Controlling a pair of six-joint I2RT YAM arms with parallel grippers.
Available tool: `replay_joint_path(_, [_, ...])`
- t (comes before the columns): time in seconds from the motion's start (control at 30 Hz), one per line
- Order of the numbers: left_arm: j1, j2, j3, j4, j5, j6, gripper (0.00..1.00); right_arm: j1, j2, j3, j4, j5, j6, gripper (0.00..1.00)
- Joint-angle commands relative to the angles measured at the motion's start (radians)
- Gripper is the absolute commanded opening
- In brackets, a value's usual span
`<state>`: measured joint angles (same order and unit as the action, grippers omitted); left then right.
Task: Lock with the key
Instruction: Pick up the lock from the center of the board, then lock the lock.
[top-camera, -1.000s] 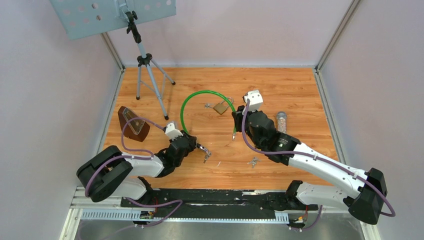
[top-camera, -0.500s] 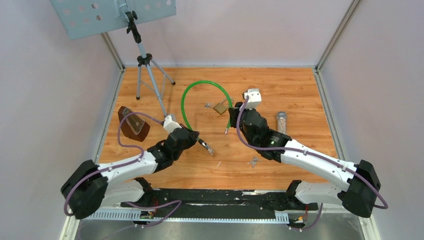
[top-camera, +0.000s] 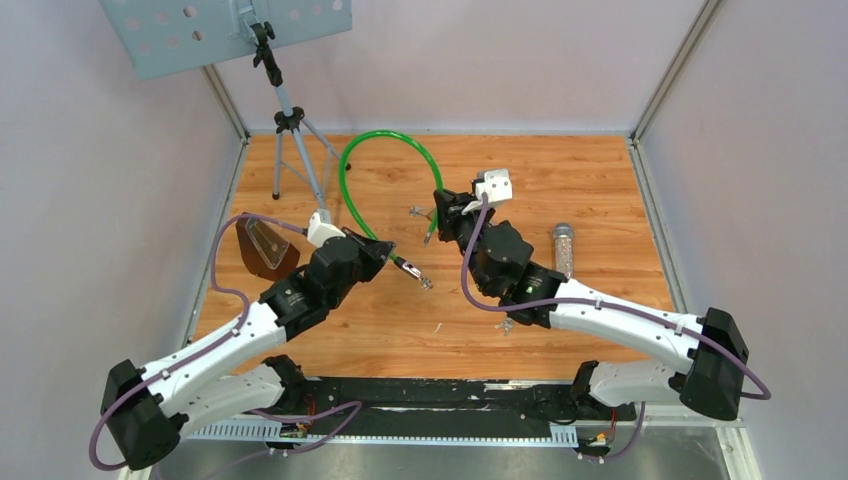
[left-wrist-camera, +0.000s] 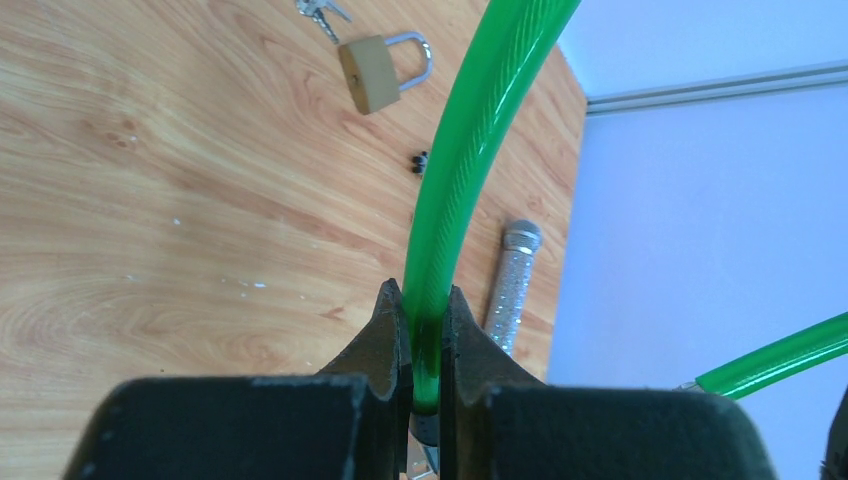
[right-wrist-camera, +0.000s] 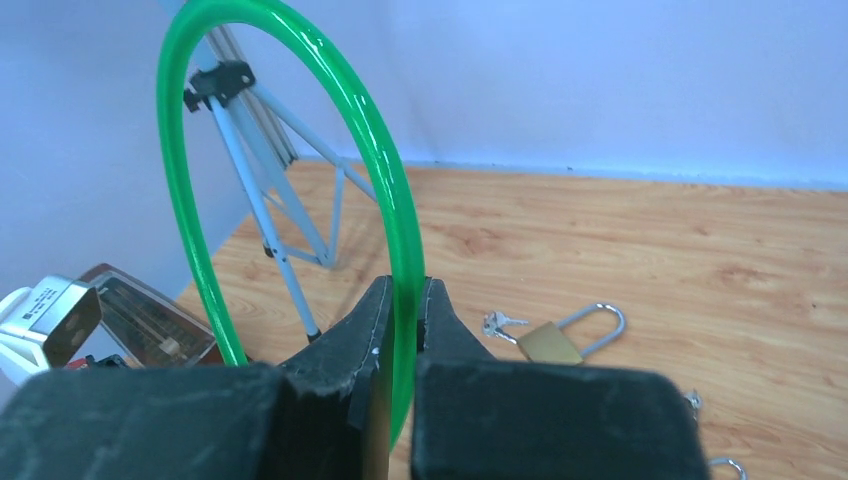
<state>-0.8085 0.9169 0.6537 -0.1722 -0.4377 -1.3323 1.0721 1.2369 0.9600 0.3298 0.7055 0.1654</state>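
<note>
Views differ in what they give. Both wrist cameras show the brass padlock (right-wrist-camera: 550, 342) lying flat on the wood table (right-wrist-camera: 700, 230). The small key bunch (right-wrist-camera: 497, 322) lies just beside its body, apart from both my hands. In the top view my right arm covers this padlock. Only the top view shows the whole green cable (top-camera: 385, 140), an arch held up between my two arms. The silver cylinder (left-wrist-camera: 510, 290) is clear in the left wrist view, and the tripod (right-wrist-camera: 270, 215) stands behind the arch in the right wrist view.

Whether the shackle is latched I cannot tell. A brown object (right-wrist-camera: 140, 330) at the left is half cut off by my own fingers, and I cannot name it. The metal tip of the cable (top-camera: 412, 273) is hidden in the left wrist view.

My left gripper (left-wrist-camera: 428, 330) is pressed together on the cable near that tip. My right gripper (right-wrist-camera: 403, 320) pinches the cable near its other end.
</note>
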Motion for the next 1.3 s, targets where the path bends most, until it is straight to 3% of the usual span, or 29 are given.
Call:
replay_joint_path(0.0, [0.001,-0.040,0.069,-0.020,0.049,-0.053,0.00,0.035,0.010,0.040,0.179,-0.063,-0.070,0.00])
replay_joint_path(0.53, [0.021,-0.076,0.115,-0.029,0.110,-0.111,0.00,0.135,0.083,-0.003,0.324,-0.039,-0.239,0.00])
replay_joint_path(1.27, [0.029,-0.095,0.130,-0.036,0.090,-0.117,0.00,0.181,-0.002,-0.088,0.353,-0.042,-0.242,0.00])
